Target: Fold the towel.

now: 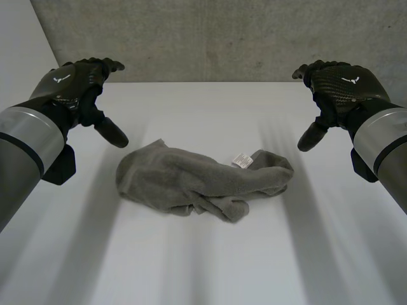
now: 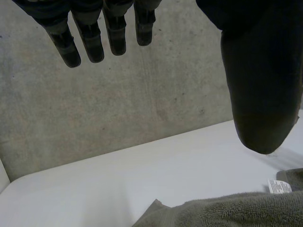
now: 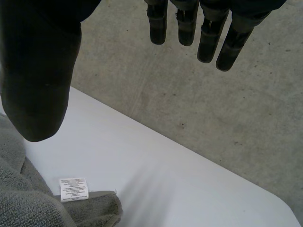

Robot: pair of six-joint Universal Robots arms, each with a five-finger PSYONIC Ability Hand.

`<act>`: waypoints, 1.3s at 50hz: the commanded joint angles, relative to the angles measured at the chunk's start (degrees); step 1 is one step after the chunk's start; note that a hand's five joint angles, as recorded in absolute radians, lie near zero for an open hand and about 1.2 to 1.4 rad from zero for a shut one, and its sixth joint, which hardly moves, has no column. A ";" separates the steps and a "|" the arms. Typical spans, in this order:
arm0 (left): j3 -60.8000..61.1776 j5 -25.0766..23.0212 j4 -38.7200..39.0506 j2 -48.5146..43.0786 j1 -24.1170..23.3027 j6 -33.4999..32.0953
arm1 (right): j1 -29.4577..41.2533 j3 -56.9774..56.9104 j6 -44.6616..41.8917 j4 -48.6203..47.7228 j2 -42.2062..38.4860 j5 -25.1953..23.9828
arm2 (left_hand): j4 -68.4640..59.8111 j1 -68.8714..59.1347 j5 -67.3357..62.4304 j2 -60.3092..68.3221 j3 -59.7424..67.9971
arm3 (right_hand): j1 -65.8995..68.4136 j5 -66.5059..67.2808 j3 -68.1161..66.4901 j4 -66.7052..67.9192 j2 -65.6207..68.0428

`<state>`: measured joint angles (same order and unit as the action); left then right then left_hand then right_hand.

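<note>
A grey towel (image 1: pixel 200 181) lies crumpled in a loose heap in the middle of the white table (image 1: pixel 210 267), a small white label (image 1: pixel 242 160) showing near its right end. My left hand (image 1: pixel 79 86) hovers above the table, up and to the left of the towel, fingers straight, holding nothing. My right hand (image 1: pixel 337 86) hovers at the same height, up and to the right of the towel, also empty. In the left wrist view the towel (image 2: pixel 236 213) and its label (image 2: pixel 279 186) lie below the thumb (image 2: pixel 258 94). In the right wrist view the towel (image 3: pixel 33 203) and label (image 3: pixel 74 188) lie below the thumb (image 3: pixel 38 80).
A grey concrete wall (image 1: pixel 222 38) rises behind the table's far edge. White tabletop surrounds the towel on all sides. My two forearms come in from the left and right edges of the head view.
</note>
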<state>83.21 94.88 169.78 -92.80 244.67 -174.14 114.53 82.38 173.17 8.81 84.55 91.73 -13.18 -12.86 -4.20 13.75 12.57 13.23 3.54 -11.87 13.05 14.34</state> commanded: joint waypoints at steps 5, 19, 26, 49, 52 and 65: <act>-1.03 -1.72 3.11 -2.91 -0.60 -0.06 | -0.28 0.24 0.06 0.24 -0.09 -2.77 | 3.18 -0.88 0.45 0.00 -2.57 | -3.23 -3.54 1.87 -3.05 -4.34; -13.75 -19.11 7.24 -27.75 0.45 -10.95 | -3.70 9.55 0.32 -3.36 -6.94 -7.17 | 3.18 -0.21 1.12 -0.68 -2.57 | -3.23 -3.54 1.87 -3.05 -4.34; -21.85 -21.75 7.50 -40.51 1.16 -15.96 | -4.49 14.91 -0.11 -13.89 -13.87 -7.26 | 3.18 -3.56 -2.22 2.67 -2.57 | -3.23 -3.54 1.87 -3.05 -4.34; -12.91 -22.81 2.23 -32.56 4.31 -23.53 | -4.76 15.53 -1.00 -15.66 -12.74 -21.59 | 3.18 -56.06 -54.72 55.17 -2.57 | 66.77 66.46 1.87 -3.05 65.66; -9.22 -22.63 2.40 -28.77 5.20 -23.44 | -4.76 14.83 -4.25 -11.45 -12.30 -25.46 | 3.18 -56.39 -55.06 55.51 -2.57 | 66.77 66.46 1.87 -3.05 65.66; -21.48 -17.55 12.92 -33.41 6.61 -21.08 | -2.91 -13.91 -8.99 -7.31 -20.74 -24.93 | 3.18 -56.73 -55.40 55.84 -2.57 | 66.77 66.46 1.87 -3.05 65.66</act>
<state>70.58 73.36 175.95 -122.86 251.00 -196.97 110.49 82.75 161.87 2.43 67.29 63.58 -13.18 -67.53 -57.75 67.00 12.57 75.80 66.14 -11.87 13.05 74.03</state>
